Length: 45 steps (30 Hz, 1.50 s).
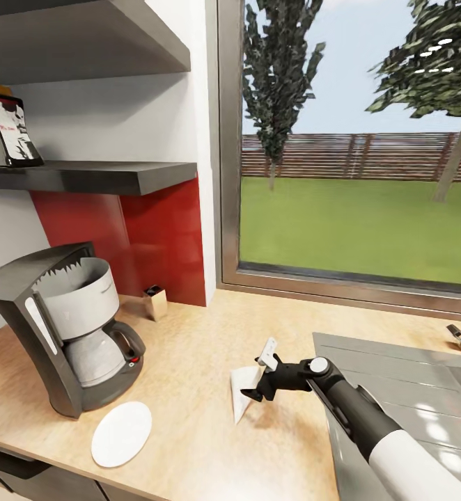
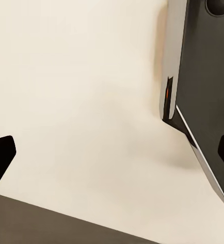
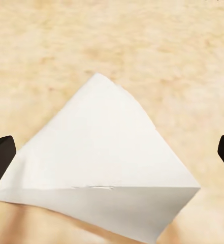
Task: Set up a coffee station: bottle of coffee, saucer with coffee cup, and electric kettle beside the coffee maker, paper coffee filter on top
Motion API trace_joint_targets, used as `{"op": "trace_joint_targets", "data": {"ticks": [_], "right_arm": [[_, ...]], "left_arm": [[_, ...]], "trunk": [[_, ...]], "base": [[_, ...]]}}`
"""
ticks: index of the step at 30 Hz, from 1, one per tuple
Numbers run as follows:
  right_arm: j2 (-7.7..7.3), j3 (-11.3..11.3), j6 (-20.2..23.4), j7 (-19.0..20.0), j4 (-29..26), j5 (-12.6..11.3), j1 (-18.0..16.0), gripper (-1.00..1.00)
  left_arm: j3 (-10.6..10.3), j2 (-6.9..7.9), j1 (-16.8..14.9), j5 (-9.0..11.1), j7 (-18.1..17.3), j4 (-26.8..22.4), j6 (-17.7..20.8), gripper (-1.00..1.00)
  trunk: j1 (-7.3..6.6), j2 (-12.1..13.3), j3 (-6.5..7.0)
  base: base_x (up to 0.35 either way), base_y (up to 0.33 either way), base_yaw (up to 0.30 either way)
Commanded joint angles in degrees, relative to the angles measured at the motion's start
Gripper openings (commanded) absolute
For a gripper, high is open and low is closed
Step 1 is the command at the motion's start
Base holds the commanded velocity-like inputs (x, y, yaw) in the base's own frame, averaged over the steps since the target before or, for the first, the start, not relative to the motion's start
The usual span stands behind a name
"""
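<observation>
**Reporter:** Hovering over the kitchen countertop (image 1: 189, 362), the right gripper (image 1: 262, 379) sits at the paper coffee filter (image 1: 243, 393). Does it have a hold?

**Observer:** Not by the look of it. In the right wrist view the two dark fingertips (image 3: 0, 157) stand wide apart on either side of the white cone (image 3: 104, 168), neither touching it. The filter lies on the wood well to the window side of the coffee maker (image 1: 63, 327), apparently half-propped rather than flat.

**Reporter:** And the other pieces?

**Observer:** The saucer (image 1: 121, 433) lies just in front of the coffee maker, near the counter's edge. The bottle of coffee (image 1: 8, 129) stands on the kitchen shelf (image 1: 112, 175) above the machine. The left gripper (image 2: 112, 152) is open too, its tips spread over a pale surface beside a dark panel.

**Reporter:** What could go wrong?

**Observer:** The paper looks thin and light. A closing finger that lands on the cone's face could well push or crumple it instead of pinching it, and a weak pinch might let it slip on the way to the filter basket.
</observation>
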Motion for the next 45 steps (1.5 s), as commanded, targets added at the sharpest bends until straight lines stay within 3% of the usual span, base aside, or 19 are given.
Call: {"op": "trace_joint_targets", "data": {"ticks": [1, 10, 12, 17, 24, 33, 38, 45], "right_arm": [[-0.03, 0.1, 0.2, 0.2, -0.1, 0.3, 0.0, 1.0], [0.58, 0.1, 0.1, 0.2, 0.0, 0.3, 0.0, 1.0], [0.84, 0.6, 0.1, 0.2, 0.7, 0.3, 0.0, 1.0], [1.79, 4.4, -2.4, 0.1, 4.6, 0.3, 0.0, 1.0], [2.48, 5.2, -3.5, 0.1, 6.1, 0.3, 0.0, 1.0], [3.36, 4.6, -3.8, -0.4, 5.5, 0.1, 0.0, 1.0], [4.91, 3.2, -3.8, -0.4, 5.5, 0.1, 0.0, 1.0], [5.26, 0.9, -3.8, -0.3, 5.5, 0.2, 0.0, 1.0]], "left_arm": [[-0.1, 0.0, 0.0, 0.1, 0.1, 0.1, -0.3, 1.0], [-0.1, 0.0, 0.0, 0.1, 0.1, 0.1, -0.3, 1.0], [-0.1, 0.0, 0.0, 0.1, 0.1, 0.1, -0.3, 1.0], [-0.1, 0.0, 0.0, 0.1, 0.1, 0.1, -0.3, 1.0], [-0.1, 0.0, 0.0, 0.1, 0.1, 0.1, -0.3, 1.0], [-0.1, 0.08, 0.5, 0.1, 0.2, 0.1, -0.3, 1.0], [-0.1, 0.21, 0.9, 0.1, 0.2, 0.1, -0.4, 1.0], [-0.1, 0.42, 1.0, 0.1, 0.2, 0.1, -0.3, 1.0]], "trunk": [[0.04, -0.1, -0.12], [0.04, -0.1, -0.12], [0.04, -0.1, -0.12], [0.04, -0.1, -0.12], [0.04, -0.1, -0.12], [0.04, -0.1, -0.12], [0.04, -0.1, -0.12], [0.04, -0.1, -0.12]], "base": [[0.0, 0.0, 0.0], [0.0, 0.0, 0.0], [0.0, 0.0, 0.0], [0.0, 0.0, 0.0], [0.0, 0.0, 0.0], [0.0, 0.0, 0.0], [0.0, 0.0, 0.0], [0.0, 0.0, 0.0]]}}
